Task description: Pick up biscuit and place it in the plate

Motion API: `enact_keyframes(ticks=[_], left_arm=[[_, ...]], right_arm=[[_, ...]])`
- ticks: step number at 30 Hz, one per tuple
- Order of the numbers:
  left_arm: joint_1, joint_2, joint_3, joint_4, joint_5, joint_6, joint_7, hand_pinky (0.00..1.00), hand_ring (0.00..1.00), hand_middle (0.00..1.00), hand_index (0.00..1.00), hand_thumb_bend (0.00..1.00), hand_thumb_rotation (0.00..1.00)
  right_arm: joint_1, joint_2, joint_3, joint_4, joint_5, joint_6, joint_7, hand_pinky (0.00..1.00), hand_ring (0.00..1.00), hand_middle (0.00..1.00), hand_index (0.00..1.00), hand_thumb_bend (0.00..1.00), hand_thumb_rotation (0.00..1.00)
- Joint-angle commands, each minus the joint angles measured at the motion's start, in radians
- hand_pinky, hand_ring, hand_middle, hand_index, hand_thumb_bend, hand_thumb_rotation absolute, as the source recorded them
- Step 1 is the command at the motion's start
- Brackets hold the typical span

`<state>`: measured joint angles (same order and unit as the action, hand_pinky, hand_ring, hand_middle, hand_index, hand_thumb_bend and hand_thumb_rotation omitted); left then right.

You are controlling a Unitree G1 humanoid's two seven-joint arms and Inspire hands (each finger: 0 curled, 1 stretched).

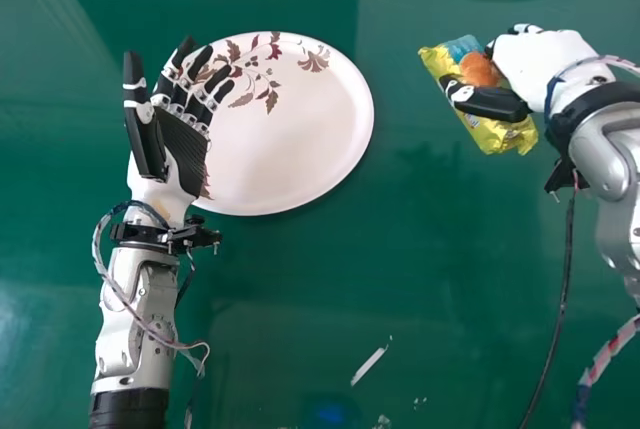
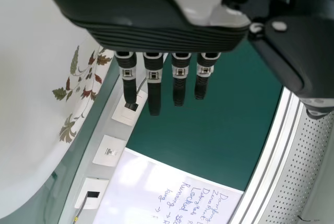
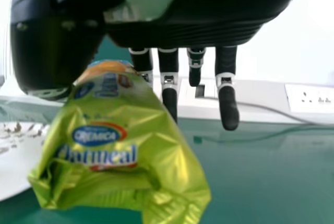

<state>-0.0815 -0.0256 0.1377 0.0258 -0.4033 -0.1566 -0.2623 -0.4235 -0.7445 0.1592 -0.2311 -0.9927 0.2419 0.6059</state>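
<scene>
The black fingers (image 3: 169, 98) of the white-and-black right hand (image 1: 545, 64) are closed on the crinkly yellow-green biscuit packet (image 3: 104, 130), pinching it near its blue-and-orange end against the broad black thumb (image 1: 490, 102). The rest of the wrapper sticks out loose past the grip, and it looks to be held up off the glossy green table (image 1: 400, 269), well apart from the plate, on the robot's right.

The job now is the carry. Keep the pinch just firm enough to hold: the film looks slick and soft, so a slack grip could let it slide or swing, and a hard squeeze could crush the biscuits. Bring it leftward above the table, high enough for the hanging end to clear the rim, and aim for the bare cream middle of the large round white plate (image 1: 290, 159), with its red-and-brown leaf pattern. Lower until the wrapper rests there, then part thumb and fingers gently and lift straight away, so nothing drags.

Farther out, the left hand (image 1: 180, 154) has its fingers straight and spread, over the plate's left edge; whether it touches, I cannot tell. Coming in toward the middle of the plate should avoid a knock against it.
</scene>
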Motion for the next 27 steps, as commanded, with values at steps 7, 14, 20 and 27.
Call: enact_keyframes(ticks=[7,14,20,27], left_arm=[[0.002,0.004,0.003,-0.004,0.003,0.009,0.0,0.87,0.84,0.92,0.95,1.0,0.49],[0.004,-0.001,0.004,-0.007,0.0,0.013,0.004,0.88,0.83,0.92,0.95,1.0,0.54],[0.005,-0.005,0.004,-0.002,-0.001,0.005,0.001,0.87,0.84,0.92,0.95,1.0,0.55],[0.006,-0.007,0.006,-0.007,-0.001,0.014,0.008,0.86,0.83,0.91,0.93,1.0,0.55]], right_arm=[[0.013,-0.002,-0.039,-0.099,0.004,-0.019,-0.027,0.24,0.36,0.49,0.56,0.49,0.0],[0.005,-0.005,-0.046,-0.144,0.0,-0.042,-0.019,0.24,0.36,0.5,0.54,0.49,0.0],[-0.012,0.017,-0.045,-0.177,0.015,-0.05,-0.013,0.24,0.36,0.5,0.54,0.49,0.0],[-0.041,0.045,-0.028,-0.191,0.002,-0.066,-0.009,0.24,0.42,0.49,0.51,0.5,0.0]])
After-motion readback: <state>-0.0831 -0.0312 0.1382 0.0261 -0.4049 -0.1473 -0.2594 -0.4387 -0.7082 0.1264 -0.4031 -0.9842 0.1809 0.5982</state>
